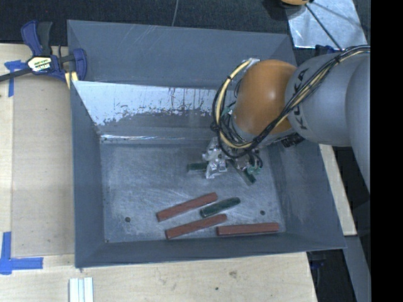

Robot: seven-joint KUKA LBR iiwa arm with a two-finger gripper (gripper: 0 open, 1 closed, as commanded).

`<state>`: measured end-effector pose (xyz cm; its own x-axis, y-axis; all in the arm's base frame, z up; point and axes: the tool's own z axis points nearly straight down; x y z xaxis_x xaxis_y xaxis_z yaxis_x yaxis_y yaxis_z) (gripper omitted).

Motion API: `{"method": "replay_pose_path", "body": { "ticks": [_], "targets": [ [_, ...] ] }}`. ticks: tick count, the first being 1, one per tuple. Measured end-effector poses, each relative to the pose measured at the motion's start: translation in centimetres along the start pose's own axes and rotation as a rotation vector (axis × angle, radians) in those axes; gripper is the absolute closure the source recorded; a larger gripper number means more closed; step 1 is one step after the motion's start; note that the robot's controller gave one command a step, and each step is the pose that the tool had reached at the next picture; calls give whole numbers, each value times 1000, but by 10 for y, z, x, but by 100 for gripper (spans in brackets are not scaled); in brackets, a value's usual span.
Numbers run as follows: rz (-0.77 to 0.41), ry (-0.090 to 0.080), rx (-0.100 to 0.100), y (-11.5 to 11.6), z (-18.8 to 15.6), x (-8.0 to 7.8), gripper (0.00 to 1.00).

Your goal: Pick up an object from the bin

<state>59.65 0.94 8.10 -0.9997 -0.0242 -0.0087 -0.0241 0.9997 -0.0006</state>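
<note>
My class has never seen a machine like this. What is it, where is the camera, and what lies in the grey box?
This is a single robot arm, grey with an orange cover at its wrist, reaching in from the right. One camera looks down from above, slightly to one side. The arm ends in a claw, which hangs over the middle of the grey metal bin. Near the front of the bin floor lie three reddish-brown sticks and a dark green pen-like thing. I cannot tell whether the claw holds anything.

Grey bin (88,187), back wall streaked (dark scratches on pale metal). Three red-brown sticks (186,207), one dark green piece (220,207). Orange cover (264,96), yellow and black cables (221,99).
</note>
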Motion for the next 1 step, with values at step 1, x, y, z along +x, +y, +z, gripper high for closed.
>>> {"method": "replay_pose_path", "body": {
  "ticks": [1],
  "targets": [
    [-4, 5, 0, -1, -130, -10, 100]
  ]
}}
